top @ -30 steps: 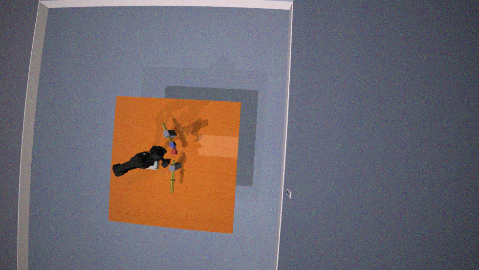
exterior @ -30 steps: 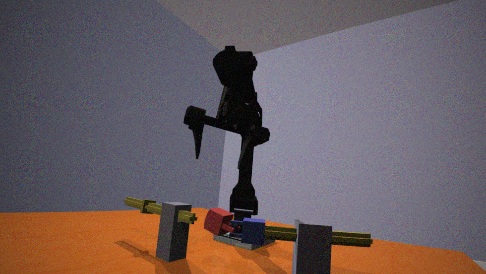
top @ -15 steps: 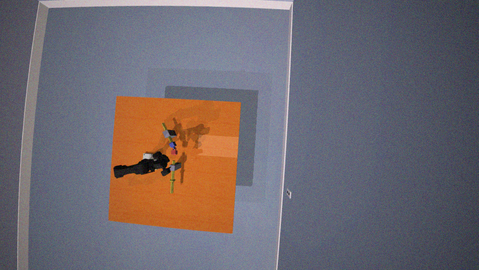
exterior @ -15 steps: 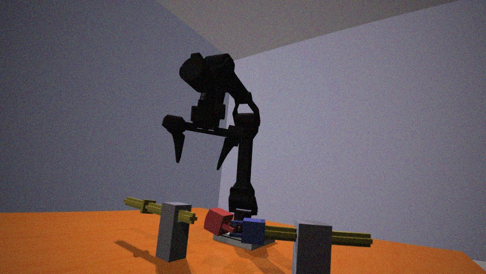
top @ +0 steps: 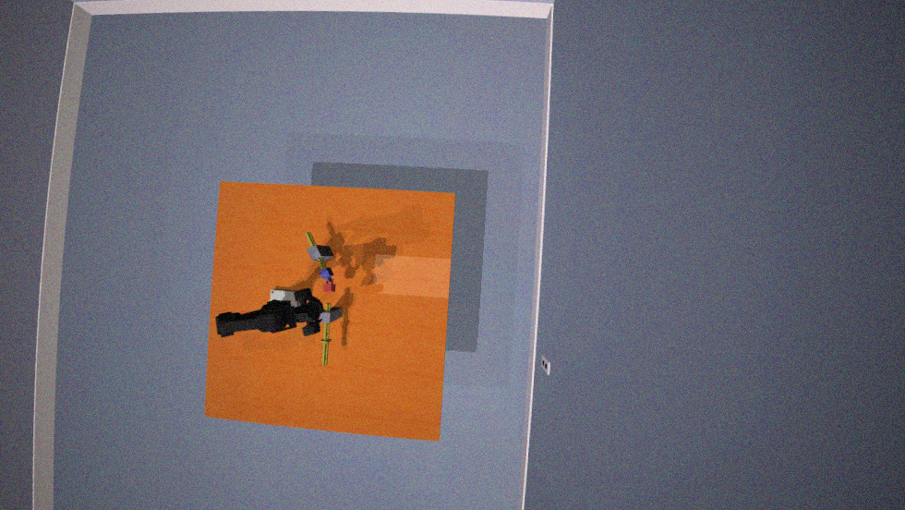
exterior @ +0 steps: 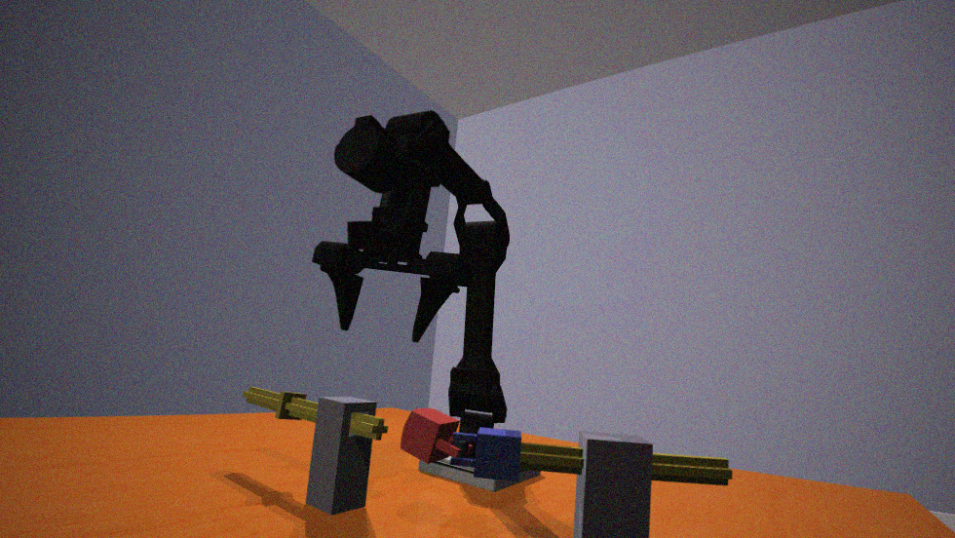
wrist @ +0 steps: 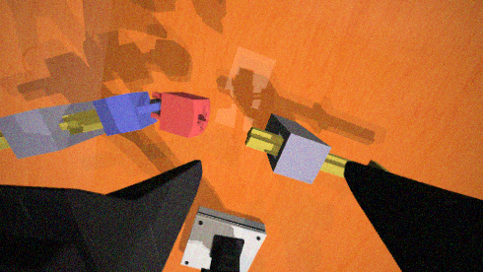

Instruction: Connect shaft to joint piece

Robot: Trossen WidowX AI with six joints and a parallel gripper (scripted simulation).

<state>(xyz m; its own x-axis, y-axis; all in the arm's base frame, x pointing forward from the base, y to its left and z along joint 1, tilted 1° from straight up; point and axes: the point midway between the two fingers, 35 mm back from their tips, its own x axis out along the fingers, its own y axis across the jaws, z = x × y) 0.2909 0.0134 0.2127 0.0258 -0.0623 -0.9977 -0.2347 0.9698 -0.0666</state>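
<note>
Gripper [top: 306,312] [exterior: 380,334] [wrist: 271,168] wide open, empty. Joint [top: 328,287] [exterior: 427,434] [wrist: 182,114] nearer desk's [top: 380,380] [exterior: 133,454] [wrist: 419,74] left edge than right, top view. Probably turned and released; next, grip shaft [top: 325,355] [exterior: 260,397] [wrist: 334,165], push toward top edge.

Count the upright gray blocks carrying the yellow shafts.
2: one gray block holds the collared shaft; the other holds the shaft bearing the blue piece.

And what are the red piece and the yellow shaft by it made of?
The red joint piece looks like matte plastic: flat colour, no shine. The second shaft could be painted metal or plastic; its ridges look smooth.
</note>
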